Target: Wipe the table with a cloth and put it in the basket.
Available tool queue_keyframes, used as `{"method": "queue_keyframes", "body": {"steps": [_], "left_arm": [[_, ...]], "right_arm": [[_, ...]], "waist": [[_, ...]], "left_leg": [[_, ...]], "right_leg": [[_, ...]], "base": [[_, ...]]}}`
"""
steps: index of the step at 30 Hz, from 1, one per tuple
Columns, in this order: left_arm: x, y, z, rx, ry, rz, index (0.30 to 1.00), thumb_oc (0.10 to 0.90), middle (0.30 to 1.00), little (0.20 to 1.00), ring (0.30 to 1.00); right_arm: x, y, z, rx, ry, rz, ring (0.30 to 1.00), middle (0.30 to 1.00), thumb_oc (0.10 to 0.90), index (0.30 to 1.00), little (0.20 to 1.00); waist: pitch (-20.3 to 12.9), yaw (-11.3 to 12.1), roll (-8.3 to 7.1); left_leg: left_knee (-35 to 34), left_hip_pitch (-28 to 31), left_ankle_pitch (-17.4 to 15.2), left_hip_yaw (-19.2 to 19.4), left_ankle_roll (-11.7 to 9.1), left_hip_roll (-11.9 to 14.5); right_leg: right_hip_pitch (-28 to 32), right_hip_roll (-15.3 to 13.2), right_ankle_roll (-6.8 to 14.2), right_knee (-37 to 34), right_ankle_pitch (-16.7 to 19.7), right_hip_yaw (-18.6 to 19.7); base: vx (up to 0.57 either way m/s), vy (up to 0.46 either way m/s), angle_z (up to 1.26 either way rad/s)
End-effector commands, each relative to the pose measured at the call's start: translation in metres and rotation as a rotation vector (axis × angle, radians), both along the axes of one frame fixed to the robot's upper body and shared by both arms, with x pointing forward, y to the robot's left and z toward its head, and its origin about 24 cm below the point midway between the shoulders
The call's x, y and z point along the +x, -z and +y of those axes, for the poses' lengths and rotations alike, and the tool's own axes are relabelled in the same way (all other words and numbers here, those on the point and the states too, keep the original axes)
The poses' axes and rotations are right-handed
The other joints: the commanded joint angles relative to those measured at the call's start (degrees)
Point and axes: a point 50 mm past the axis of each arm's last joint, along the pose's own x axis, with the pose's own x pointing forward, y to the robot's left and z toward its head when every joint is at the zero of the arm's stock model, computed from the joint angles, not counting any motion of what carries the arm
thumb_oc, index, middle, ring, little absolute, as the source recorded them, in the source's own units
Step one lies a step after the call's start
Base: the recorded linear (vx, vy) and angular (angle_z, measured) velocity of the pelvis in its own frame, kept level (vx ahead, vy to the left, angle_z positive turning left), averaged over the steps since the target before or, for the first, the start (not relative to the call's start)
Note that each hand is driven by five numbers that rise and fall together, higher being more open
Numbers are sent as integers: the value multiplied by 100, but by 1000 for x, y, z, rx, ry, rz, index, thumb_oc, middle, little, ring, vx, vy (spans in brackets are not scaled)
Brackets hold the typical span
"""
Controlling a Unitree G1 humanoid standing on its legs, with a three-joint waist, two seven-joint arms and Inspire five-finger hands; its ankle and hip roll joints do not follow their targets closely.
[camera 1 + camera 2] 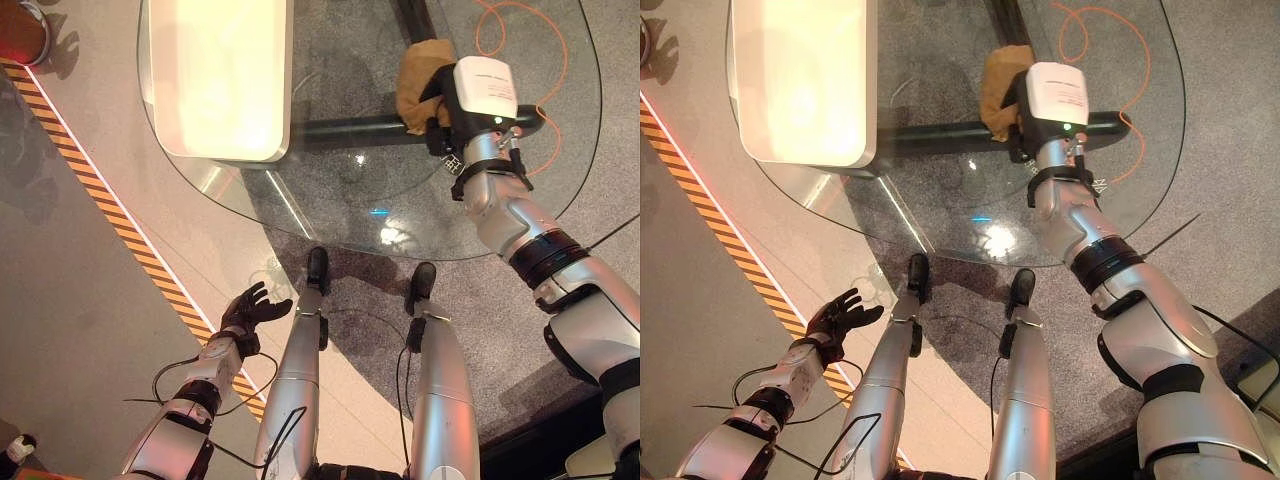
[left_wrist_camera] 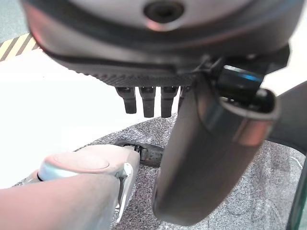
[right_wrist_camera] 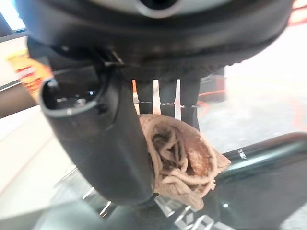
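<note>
A: Right hand (image 1: 455, 110) is out over the glass table (image 1: 340, 200), and it has the cloth (image 1: 418, 80). 1 tan cloth, bunched up, thumb and fingers curled around it in the right wrist view.

B: Where is it sitting on the table?

A: Toward the far side, pressed on the glass right above the dark bar (image 1: 350, 128) of the table's frame, which shows through the top.

B: Anything crowding it?

A: 1 white tray-like box (image 1: 220, 75) sits on the table to the left of the cloth, well apart from it. 1 orange cable (image 1: 545, 90) loops on the floor past the hand, seen through the glass. Nothing lies between the hand and the box.

B: And the other side?

A: Left hand (image 1: 250, 312) hangs low beside the table, off its edge, over the floor. Fingers spread and relaxed, holding nothing. A yellow-and-black striped line (image 1: 110, 205) runs along the floor just beside it.

B: Count?

A: 2 hands, 1 cloth, 1 box, 1 table.
</note>
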Motion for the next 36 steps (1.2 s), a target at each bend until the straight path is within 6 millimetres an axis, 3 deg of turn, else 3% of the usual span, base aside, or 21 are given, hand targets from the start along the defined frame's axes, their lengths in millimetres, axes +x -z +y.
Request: {"method": "queue_keyframes", "body": {"steps": [1,10,22,29,36], "left_arm": [[-13,10,12,32,-48,27,900,800,900,900,900],[-11,11,6,26,-55,25,900,800,900,900,900],[-10,12,1,24,-58,26,900,800,900,900,900],[-9,11,1,21,-59,25,900,800,900,900,900],[-7,9,0,17,-72,15,900,800,900,900,900]], "right_arm": [[-21,-15,69,-127,-328,-75,300,300,100,300,200],[-44,16,108,-172,-539,44,300,300,100,300,200],[-57,40,121,-152,-645,161,300,300,100,300,200],[-70,42,132,-144,-726,177,300,300,100,300,200],[-66,42,129,-87,-679,148,300,300,100,300,200]], "waist": [[-129,162,-141],[-129,87,-161],[-129,43,-190],[-129,4,-197],[-129,-9,-176]], "left_leg": [[225,77,-310,438,571,-683],[183,68,-267,471,556,-681],[140,57,-232,459,547,-686],[162,19,-224,464,548,-688],[135,57,-209,456,548,-697]], "right_leg": [[190,520,-262,-470,61,-679],[167,527,-249,-520,105,-644],[146,549,-234,-546,134,-616],[92,553,-227,-525,154,-597],[110,549,-225,-539,173,-571]], "base": [[0,0,0],[0,0,0],[0,0,0],[0,0,0],[0,0,0]]}}
